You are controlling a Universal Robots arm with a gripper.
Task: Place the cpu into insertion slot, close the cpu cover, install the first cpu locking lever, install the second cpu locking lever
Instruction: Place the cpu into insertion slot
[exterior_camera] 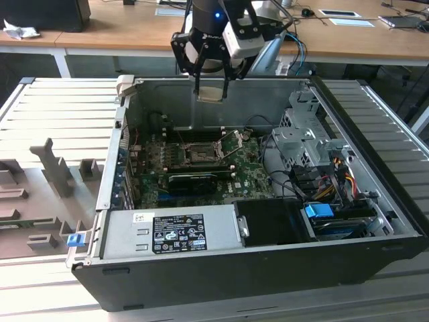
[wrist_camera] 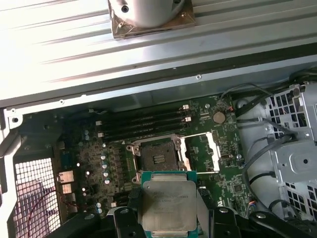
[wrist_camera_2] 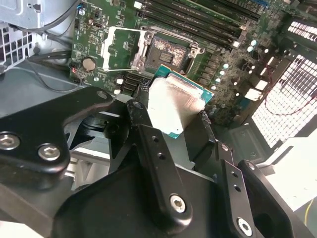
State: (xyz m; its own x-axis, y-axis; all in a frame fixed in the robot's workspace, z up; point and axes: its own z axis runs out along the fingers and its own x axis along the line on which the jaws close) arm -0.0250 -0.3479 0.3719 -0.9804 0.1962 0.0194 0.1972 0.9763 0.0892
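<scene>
Small flat square cpu (wrist_camera: 166,206) with a pale silvery metal top sits clamped by its edges in the black gripper (wrist_camera: 167,215), in the air above the open dark computer case (exterior_camera: 268,275). Beyond, at six o'clock of the gripper in the exterior view, the square dark silvery-rimmed insertion slot (exterior_camera: 199,153) lies bare on the green motherboard (exterior_camera: 251,171). Its thin silvery cpu cover (exterior_camera: 231,142) is swung open at three o'clock.
</scene>
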